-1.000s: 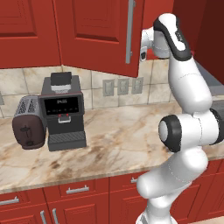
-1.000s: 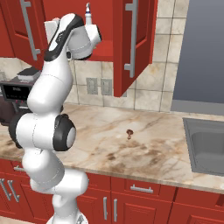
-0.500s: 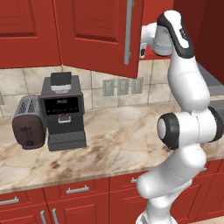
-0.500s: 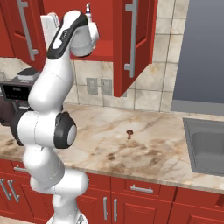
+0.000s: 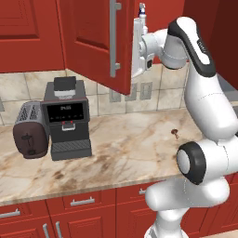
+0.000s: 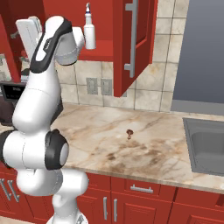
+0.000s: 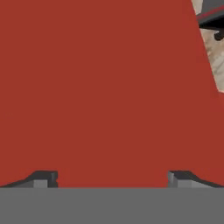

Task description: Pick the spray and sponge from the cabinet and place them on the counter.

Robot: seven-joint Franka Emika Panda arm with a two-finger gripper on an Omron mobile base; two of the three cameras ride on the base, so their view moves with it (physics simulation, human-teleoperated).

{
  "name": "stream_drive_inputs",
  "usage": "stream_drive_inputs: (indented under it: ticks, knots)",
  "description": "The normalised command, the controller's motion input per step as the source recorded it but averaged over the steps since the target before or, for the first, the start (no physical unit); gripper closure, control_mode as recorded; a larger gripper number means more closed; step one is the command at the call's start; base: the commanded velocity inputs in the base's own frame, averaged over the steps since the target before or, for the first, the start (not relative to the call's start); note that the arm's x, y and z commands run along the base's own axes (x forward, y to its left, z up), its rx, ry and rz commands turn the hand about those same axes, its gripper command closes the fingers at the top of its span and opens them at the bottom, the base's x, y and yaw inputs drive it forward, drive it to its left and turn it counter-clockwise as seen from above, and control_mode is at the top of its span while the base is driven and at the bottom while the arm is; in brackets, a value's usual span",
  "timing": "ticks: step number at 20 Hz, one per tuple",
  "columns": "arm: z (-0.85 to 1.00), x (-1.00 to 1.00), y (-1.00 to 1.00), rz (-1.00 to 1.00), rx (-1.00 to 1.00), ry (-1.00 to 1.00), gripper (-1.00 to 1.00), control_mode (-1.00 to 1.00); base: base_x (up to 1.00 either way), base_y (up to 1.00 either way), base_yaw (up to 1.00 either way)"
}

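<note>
Gripper of mine gapes wide and empty against the red panelled wooden cabinet, near the small white plastic spray bottle.

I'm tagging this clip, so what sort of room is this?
A kitchen, rendered: a marbled counter with a coffee machine and toaster, a sink, and red cabinets.

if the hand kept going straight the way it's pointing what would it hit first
Most likely the red cabinet: a flat red panel sits squarely ahead of the open hand. Probably the open door's inner face, though depth is unclear.
</note>
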Motion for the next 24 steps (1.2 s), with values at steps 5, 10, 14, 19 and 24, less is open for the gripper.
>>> stream_drive_inputs:
  ticks: [5,10,14,19,24]
  knots:
    - [0.04,-0.87,0.54,0.0,0.0,-0.12,-1.0,-1.0,0.0,0.0,0.0]
    - [0.01,-0.55,0.6,0.0,0.0,-0.11,-1.0,-1.0,0.0,0.0,0.0]
    - [0.0,-0.01,0.68,-0.05,0.0,-0.06,-1.0,-1.0,0.0,0.0,0.0]
    - [-0.02,0.03,0.72,-0.08,-0.01,-0.03,-1.0,-1.0,0.0,0.0,0.0]
    - [0.0,0.0,0.76,-0.06,-0.03,0.0,-1.0,-1.0,0.0,0.0,0.0]
